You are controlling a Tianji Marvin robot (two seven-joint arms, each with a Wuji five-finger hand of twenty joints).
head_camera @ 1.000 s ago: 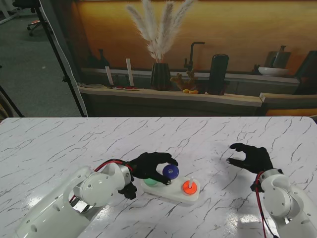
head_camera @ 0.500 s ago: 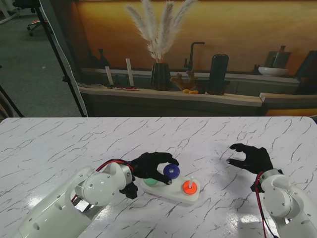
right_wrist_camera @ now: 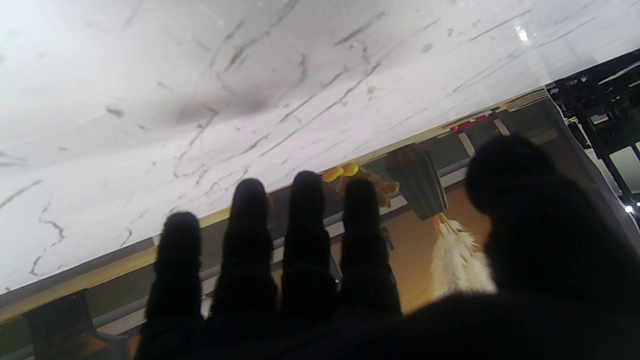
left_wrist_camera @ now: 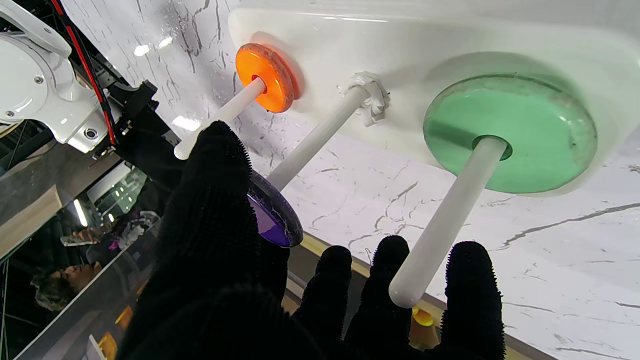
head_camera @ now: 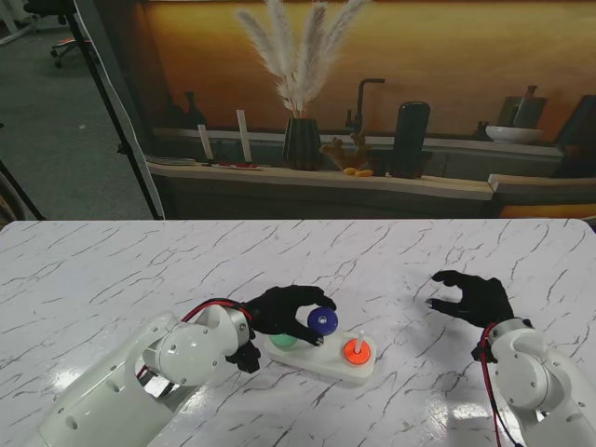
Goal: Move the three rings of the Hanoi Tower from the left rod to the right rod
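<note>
- Fingers (left_wrist_camera: 210, 200) of my left hand (head_camera: 279, 312) pinch the purple ring (head_camera: 321, 321) by its rim; in the left wrist view the thumb covers most of the disc and only a purple edge shows.
- Change over the last second is slight: the ring has crept a little to the right and a touch farther from me, and now hangs over the middle rod (left_wrist_camera: 320, 135), which looks bare.
- My read is that the ring is about to be threaded onto that middle rod, an in-between step of the puzzle rather than the final placement.
- Purple ring looks like a flat, glossy disc with a centre hole, held roughly level in the stand view.
- Green ring (left_wrist_camera: 510, 132), the widest, sits flat at the foot of the left rod (left_wrist_camera: 450, 225), which rises among my curled fingers.
- Orange ring (head_camera: 356, 350), the smallest, lies at the foot of the right rod (left_wrist_camera: 220, 117).
- All rods stand on one white base (head_camera: 326, 361) on the marble table (head_camera: 112, 270).
- My right hand (head_camera: 470, 296) hovers well apart on the right, fingers loosely spread and holding nothing.
</note>
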